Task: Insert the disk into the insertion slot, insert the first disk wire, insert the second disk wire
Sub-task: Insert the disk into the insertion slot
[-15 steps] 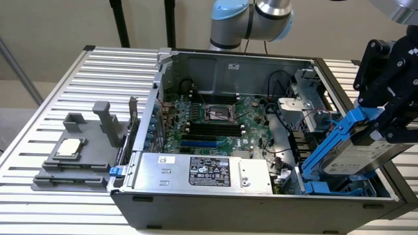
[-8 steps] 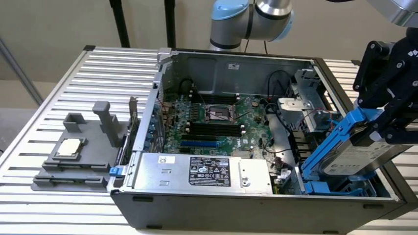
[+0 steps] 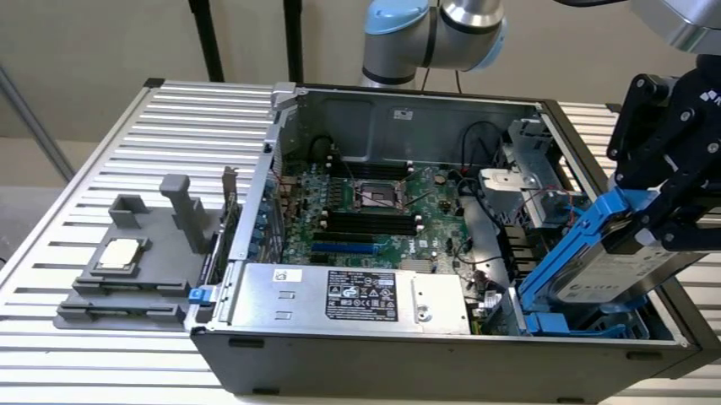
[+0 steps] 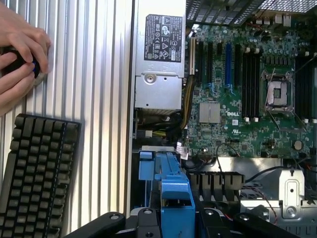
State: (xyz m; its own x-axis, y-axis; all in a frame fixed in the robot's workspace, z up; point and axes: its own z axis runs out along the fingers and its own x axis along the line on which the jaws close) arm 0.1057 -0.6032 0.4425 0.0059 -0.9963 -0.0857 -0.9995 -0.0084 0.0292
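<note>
one disk (image 3: 614, 266) clamped in the jaws, tilted over the insertion slot (image 3: 569, 326), motherboard (image 3: 372, 215) in the open computer case (image 3: 451, 359)

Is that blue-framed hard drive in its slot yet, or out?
Out. The silver-grey hard drive in its bright blue plastic carrier hangs tilted in the black end effector, jutting above the computer case.

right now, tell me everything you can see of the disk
The disk is a flat silver-grey drive with a white printed label, framed by a bright blue plastic carrier. The end effector grips its upper end, so it hangs tilted, its lower end dipping into the open computer case at the exterior view's right, just above the insertion slot. Whether it touches the slot I cannot tell. The wrist view sees its blue carrier edge-on.
</note>
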